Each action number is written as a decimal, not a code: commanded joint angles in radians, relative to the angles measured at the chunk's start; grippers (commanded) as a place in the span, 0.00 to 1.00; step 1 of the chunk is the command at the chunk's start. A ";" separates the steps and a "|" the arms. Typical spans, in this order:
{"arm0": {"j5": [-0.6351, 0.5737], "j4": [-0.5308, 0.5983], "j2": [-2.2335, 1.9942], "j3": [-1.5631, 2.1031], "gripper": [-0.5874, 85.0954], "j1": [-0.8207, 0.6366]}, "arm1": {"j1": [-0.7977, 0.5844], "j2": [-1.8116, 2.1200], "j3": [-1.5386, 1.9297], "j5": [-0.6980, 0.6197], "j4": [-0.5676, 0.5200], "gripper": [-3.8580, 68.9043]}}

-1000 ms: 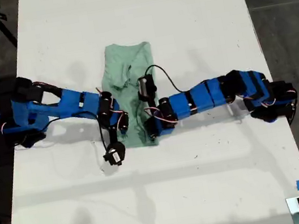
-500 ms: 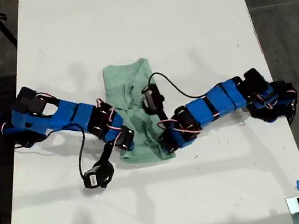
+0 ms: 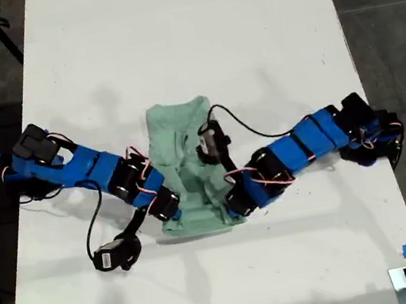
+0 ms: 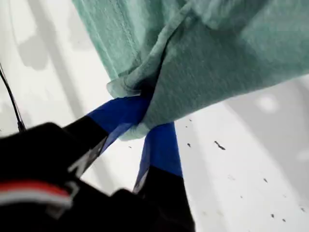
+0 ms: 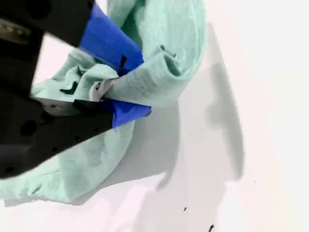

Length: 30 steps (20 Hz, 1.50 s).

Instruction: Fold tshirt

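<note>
So the first tool (image 4: 145,113) and second tool (image 5: 123,92) each pinch a bunched corner of the tshirt (image 3: 187,170), which lies between them on the worktop (image 3: 246,35), likely to carry that end over for a fold.

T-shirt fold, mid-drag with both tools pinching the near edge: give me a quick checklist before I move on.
1. My first tool shut on the tshirt: ok; the first wrist view shows cloth pinched between the blue fingers.
2. My second tool shut on the tshirt: ok, with a rolled edge in the jaws.
3. Cloth lying flat: not ok; it is bunched and creased between the arms.
4. Cable clear of the cloth: ok; it loops over the table beside the shirt.
5. Which arm is which in the exterior view: cannot tell.
6. Table free beyond the shirt: ok.
</note>
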<state>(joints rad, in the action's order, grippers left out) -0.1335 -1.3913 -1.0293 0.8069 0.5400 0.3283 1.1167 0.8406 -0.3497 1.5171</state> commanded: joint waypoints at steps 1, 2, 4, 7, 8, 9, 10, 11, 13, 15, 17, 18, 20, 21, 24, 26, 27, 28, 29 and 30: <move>-0.107 -0.176 -0.141 -0.055 0.01 -0.146 | -0.153 0.156 0.025 -0.152 0.077 0.03; -0.146 -0.255 -0.164 -0.054 0.01 -0.215 | -0.222 0.172 0.038 -0.219 0.092 0.03; -0.253 -0.345 -0.206 -0.044 0.01 -0.373 | -0.362 0.196 0.037 -0.360 0.097 0.03; -0.408 -0.354 -0.229 -0.034 0.01 -0.566 | -0.534 0.221 0.023 -0.525 0.077 0.03; -0.453 -0.347 -0.225 -0.029 0.01 -0.614 | -0.577 0.225 0.021 -0.574 0.066 0.03; -0.474 -0.344 -0.216 -0.026 0.01 -0.655 | -0.612 0.225 0.025 -0.617 0.052 0.03; -0.497 -0.337 -0.198 -0.025 0.01 -0.689 | -0.641 0.225 0.041 -0.657 0.023 0.03; -0.512 -0.325 -0.175 -0.017 0.01 -0.715 | -0.667 0.224 0.074 -0.687 -0.017 0.03; -0.545 -0.276 -0.104 0.008 0.01 -0.756 | -0.704 0.196 0.156 -0.729 -0.114 0.03; -0.555 -0.232 0.017 0.012 0.01 -0.798 | -0.723 0.133 0.241 -0.739 -0.227 0.03; -0.549 -0.183 0.150 0.012 0.01 -0.857 | -0.752 0.014 0.249 -0.733 -0.296 0.03; -0.549 -0.153 0.210 0.009 0.01 -0.896 | -0.767 -0.046 0.241 -0.732 -0.325 0.03; -0.554 -0.115 0.311 -0.012 0.01 -0.974 | -0.807 -0.143 0.229 -0.715 -0.374 0.03; -0.554 -0.117 0.345 -0.029 0.01 -1.006 | -0.827 -0.183 0.209 -0.701 -0.376 0.04; -0.541 -0.201 0.305 -0.046 0.21 -1.034 | -0.842 -0.184 0.192 -0.673 -0.310 0.36; -0.541 -0.265 0.173 -0.043 0.28 -1.026 | -0.842 -0.117 0.176 -0.655 -0.242 0.38; -0.541 -0.296 0.087 -0.041 0.30 -1.025 | -0.844 -0.060 0.176 -0.650 -0.212 0.39; -0.541 -0.328 -0.008 -0.038 0.30 -1.026 | -0.847 0.006 0.173 -0.649 -0.175 0.41; -0.543 -0.360 -0.101 -0.035 0.29 -1.031 | -0.847 0.083 0.173 -0.652 -0.130 0.44; -0.543 -0.391 -0.198 -0.018 0.29 -1.039 | -0.848 0.163 0.173 -0.653 -0.083 0.45</move>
<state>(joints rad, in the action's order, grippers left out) -0.6750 -1.7196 -0.9925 0.7839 -0.4771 -0.5154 1.0692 1.0600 -1.0109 1.3591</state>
